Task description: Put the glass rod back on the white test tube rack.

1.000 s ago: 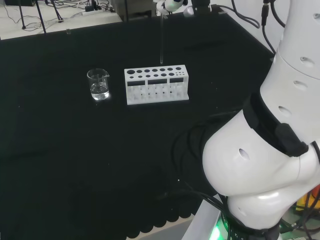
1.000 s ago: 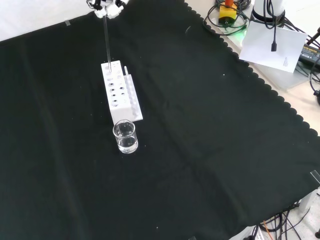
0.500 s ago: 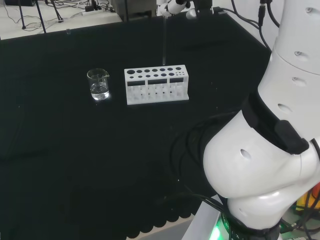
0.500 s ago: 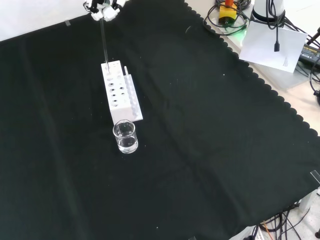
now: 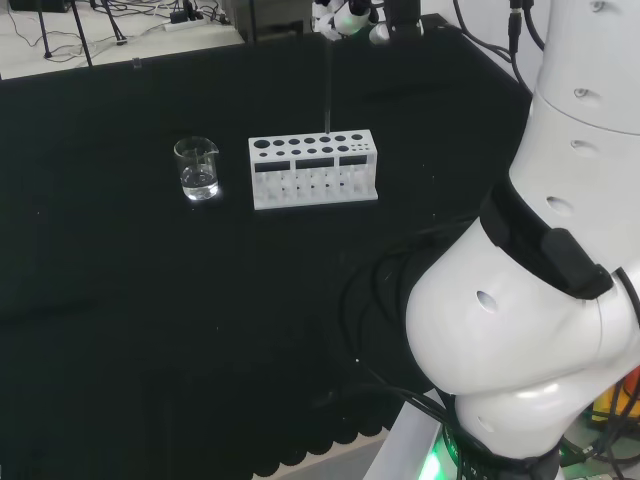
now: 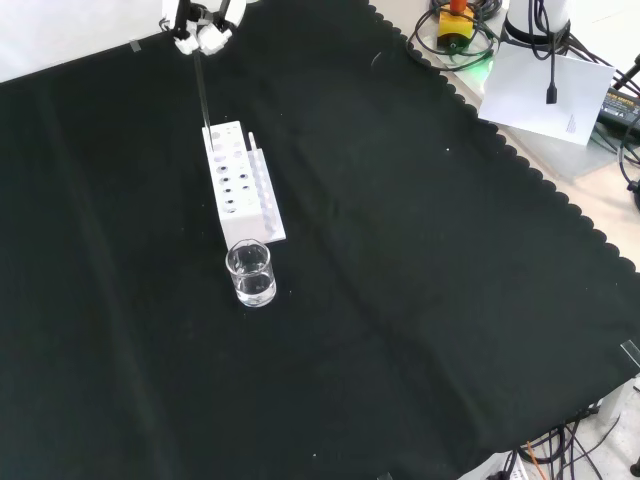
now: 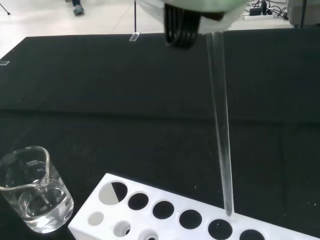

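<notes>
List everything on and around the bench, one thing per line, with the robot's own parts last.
Test tube rack: one, white, on the cloth, right of the beaker in the head view.
Beaker: one, clear glass, a little clear liquid inside, beside one end of the rack.
Glass rod: one, clear, near upright, lower tip just above the rack's top.
Cloth: one, black, covering the bench.
Paper sheet: one, white, off the cloth, top right of the front view.
Arm links: white, right side of the head view.
Hand: one, black and white, above the rack, holding the rod's top.
</notes>
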